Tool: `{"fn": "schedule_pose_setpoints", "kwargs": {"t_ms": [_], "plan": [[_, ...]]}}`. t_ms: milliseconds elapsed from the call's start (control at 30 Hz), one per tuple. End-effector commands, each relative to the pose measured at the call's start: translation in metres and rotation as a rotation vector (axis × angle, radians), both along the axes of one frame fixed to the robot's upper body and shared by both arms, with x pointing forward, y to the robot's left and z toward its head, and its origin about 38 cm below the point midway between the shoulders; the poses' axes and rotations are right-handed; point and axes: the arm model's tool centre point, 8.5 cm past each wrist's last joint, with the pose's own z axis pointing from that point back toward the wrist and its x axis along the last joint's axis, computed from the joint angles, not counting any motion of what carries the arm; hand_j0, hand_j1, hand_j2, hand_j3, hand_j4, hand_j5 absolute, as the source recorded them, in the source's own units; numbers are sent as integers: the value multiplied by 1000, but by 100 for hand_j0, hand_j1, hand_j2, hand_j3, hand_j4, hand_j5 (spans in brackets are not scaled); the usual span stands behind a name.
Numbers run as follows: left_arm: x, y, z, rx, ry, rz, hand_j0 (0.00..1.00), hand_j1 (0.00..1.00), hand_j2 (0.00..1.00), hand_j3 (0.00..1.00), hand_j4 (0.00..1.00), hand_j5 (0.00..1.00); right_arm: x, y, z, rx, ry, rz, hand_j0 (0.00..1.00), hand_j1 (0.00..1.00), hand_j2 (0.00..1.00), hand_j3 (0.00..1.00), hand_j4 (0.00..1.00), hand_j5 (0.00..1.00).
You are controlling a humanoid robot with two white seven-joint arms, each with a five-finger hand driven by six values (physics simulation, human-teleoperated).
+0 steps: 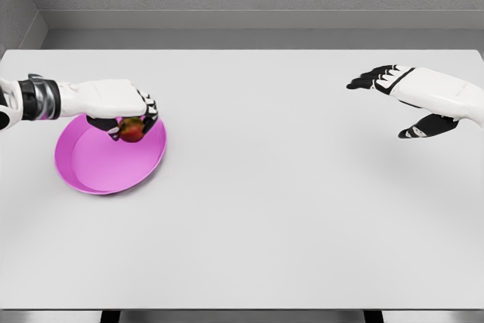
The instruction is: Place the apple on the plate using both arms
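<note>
No text, label, brand, number or sign can be read anywhere in the head view, from the upper left of the frame to the lower right.

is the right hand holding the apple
No, the right hand is open and holds nothing at the table's right side, while the left hand grips the apple over the pink plate.

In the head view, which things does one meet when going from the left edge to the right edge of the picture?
Pink plate → left hand, its fingers closed on the apple above the plate's far right part → a long bare stretch of the white table → right hand, open and empty.
</note>
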Motion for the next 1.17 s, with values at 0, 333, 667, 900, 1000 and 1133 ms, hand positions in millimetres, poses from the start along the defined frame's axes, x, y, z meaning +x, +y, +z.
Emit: {"fn": "schedule_pose_setpoints", "kwargs": {"t_ms": [0, 333, 667, 900, 1000, 1133], "plan": [[2, 3, -1, 5, -1, 13, 34, 34, 34, 34, 34, 34, 0, -1, 0, 3, 3, -2, 100, 100, 100, 100, 100, 100], [4, 6, 5, -5, -15, 25, 100, 100, 100, 100, 100, 100, 0, -1, 0, 3, 3, -3, 100, 100, 100, 100, 100, 100], [12, 69, 23, -192, 31, 224, 100, 100, 100, 100, 100, 100, 1, -5, 0, -1, 4, -15, 100, 100, 100, 100, 100, 100], [5, 94, 20, -191, 38, 281, 100, 100, 100, 100, 100, 100, 2, -6, -4, 1, 15, -19, 100, 100, 100, 100, 100, 100], [5, 93, 20, -188, 38, 279, 100, 100, 100, 100, 100, 100, 1, -6, -6, 1, 19, -20, 100, 100, 100, 100, 100, 100], [5, 93, 19, -188, 39, 279, 100, 100, 100, 100, 100, 100, 1, -6, -6, 1, 19, -20, 100, 100, 100, 100, 100, 100]]}}
